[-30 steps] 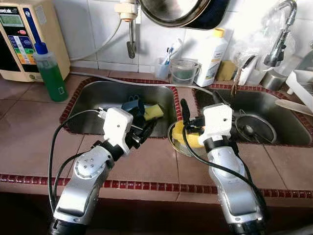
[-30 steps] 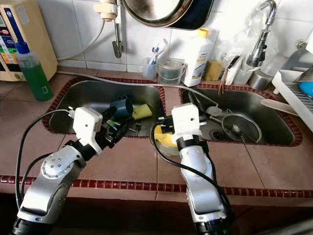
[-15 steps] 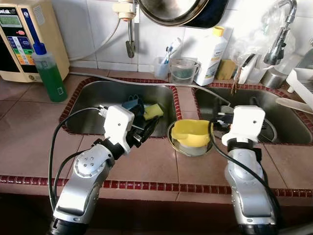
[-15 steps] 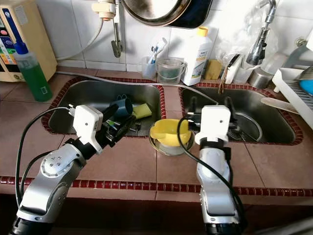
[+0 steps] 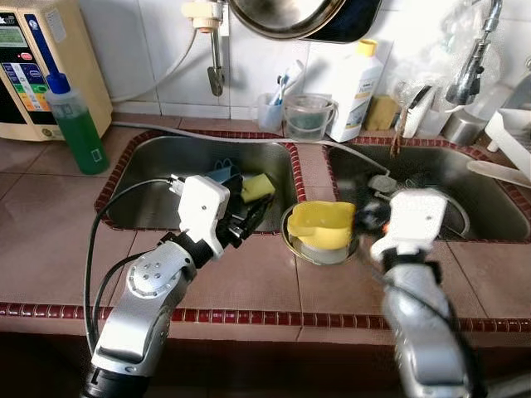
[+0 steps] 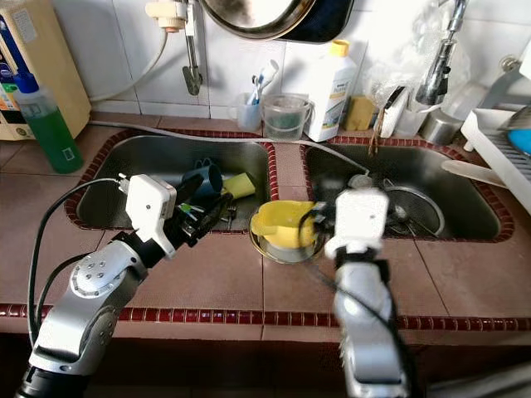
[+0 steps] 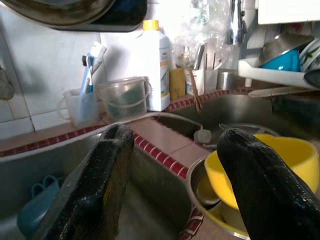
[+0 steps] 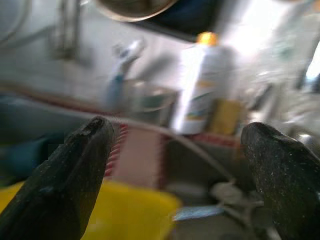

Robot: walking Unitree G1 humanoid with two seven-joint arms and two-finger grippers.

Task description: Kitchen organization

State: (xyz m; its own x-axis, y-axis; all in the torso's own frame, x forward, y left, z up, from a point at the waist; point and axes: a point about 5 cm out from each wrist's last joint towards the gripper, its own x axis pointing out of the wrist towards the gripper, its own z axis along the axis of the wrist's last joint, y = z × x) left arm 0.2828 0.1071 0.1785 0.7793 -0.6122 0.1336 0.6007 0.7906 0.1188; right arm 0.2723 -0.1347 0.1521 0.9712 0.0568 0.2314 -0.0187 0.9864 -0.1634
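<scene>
The yellow cup [image 5: 322, 224] sat in a metal bowl [image 5: 309, 247] on the bench [image 5: 50, 240] between the sinks, and the right hand [image 8: 175, 165] (fingers wide apart, like the left hand's [image 7: 170, 175]) needed a slow, steady reach to grip its rim.

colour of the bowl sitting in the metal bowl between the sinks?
Yellow. The bowl shows best in the left eye view, nested in the metal bowl.

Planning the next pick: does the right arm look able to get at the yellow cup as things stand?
Probably yes. The right tool is open, close beside the yellow cup, which sits in a metal bowl on the counter with nothing over it.
</scene>
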